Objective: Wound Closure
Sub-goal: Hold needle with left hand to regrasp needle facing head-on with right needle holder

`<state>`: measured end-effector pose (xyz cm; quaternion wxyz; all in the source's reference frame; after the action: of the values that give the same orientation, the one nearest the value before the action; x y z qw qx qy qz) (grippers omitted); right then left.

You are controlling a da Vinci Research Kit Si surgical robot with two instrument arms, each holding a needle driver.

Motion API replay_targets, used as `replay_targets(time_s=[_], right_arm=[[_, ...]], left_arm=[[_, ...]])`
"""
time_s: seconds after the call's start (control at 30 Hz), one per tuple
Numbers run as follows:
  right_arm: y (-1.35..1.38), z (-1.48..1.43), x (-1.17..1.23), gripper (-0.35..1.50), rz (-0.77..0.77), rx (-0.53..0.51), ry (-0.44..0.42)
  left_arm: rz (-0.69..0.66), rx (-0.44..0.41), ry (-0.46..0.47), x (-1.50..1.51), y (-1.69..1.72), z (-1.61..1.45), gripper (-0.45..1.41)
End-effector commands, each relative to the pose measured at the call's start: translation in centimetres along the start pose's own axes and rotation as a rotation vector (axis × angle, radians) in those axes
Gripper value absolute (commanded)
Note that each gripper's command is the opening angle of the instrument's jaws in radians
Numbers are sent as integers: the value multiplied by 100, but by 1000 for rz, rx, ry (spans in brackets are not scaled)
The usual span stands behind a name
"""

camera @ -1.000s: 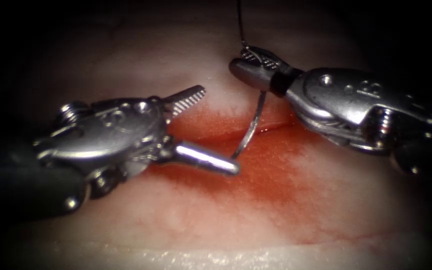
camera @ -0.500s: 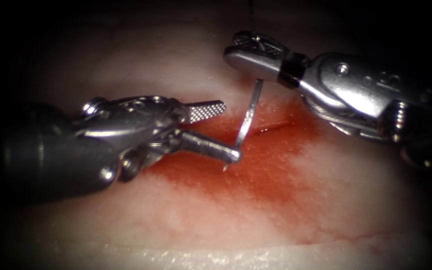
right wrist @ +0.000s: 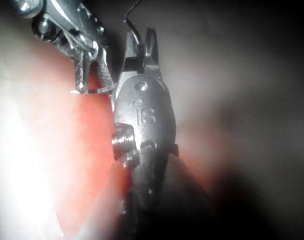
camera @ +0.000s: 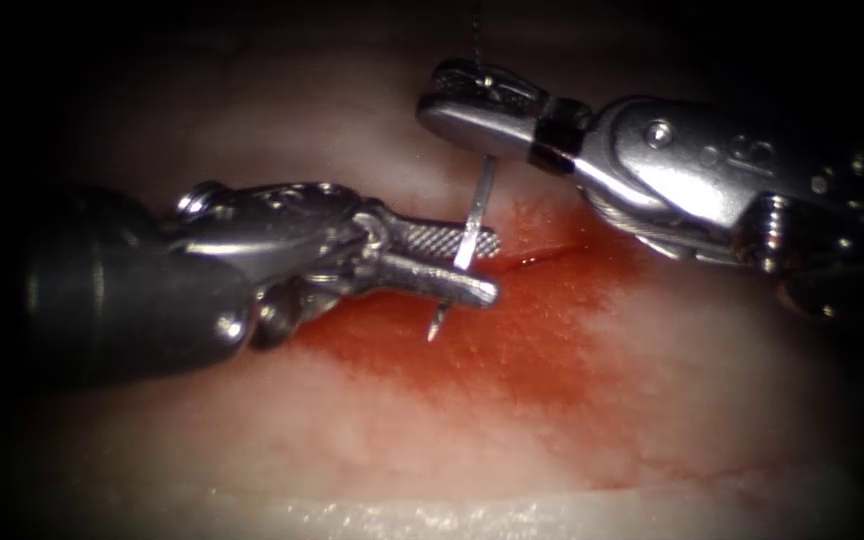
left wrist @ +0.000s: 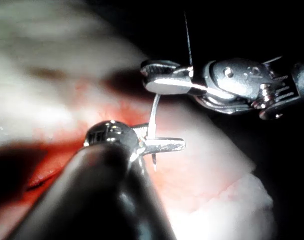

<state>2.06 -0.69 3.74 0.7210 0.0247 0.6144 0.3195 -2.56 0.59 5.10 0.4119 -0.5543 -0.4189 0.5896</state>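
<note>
Above the cut [camera: 542, 258], frame centre | right tool [camera: 452, 100] clamps needle [camera: 474, 218] near its thread [camera: 475, 40] end | left tool [camera: 472, 265] closing around needle near tip, grip uncertain | needle clear of tissue [camera: 452, 430]; cut unstitched.

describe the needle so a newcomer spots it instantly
Start at the red-stained cut in the tissue. Above it, two steel tools meet: the needle is the thin curved wire bridging right tool and left tool, its point free below the left jaws.
</note>
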Motion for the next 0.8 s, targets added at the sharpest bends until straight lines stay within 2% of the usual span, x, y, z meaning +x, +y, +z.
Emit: replay_targets(time_s=[0.03, 0.13, 0.4, 0.47, 0.5, 0.53, 0.63, 0.67, 0.8], right_arm=[[-4, 6, -3, -35, 2, 2, 2], [-5, 6, -2, -35, 3, 4, 3], [-5, 5, -2, -35, 4, 11, -4], [-5, 5, -2, -35, 4, 14, -6], [-5, 5, -2, -23, 4, 14, -6], [-5, 5, -2, 7, 4, 15, -5], [-6, 4, -2, 39, 5, 21, -9], [-7, 4, -2, 56, 5, 23, -12], [-9, 3, -1, 69, 6, 21, -23]], left_arm=[[-3, -2, -2, -1, -5, 6, -6], [-53, -5, -12, -3, -6, 6, -45], [-115, -28, -22, -4, -6, 4, -45], [-116, -7, -17, -3, -5, 2, -45], [-117, 0, -14, -2, -5, 2, -45], [-117, 5, -5, -1, -5, 1, -45], [-118, 20, 13, 1, -4, -3, -45], [-119, 31, 21, 3, -4, -5, -45], [-114, 58, 42, 8, -4, -10, -45]])
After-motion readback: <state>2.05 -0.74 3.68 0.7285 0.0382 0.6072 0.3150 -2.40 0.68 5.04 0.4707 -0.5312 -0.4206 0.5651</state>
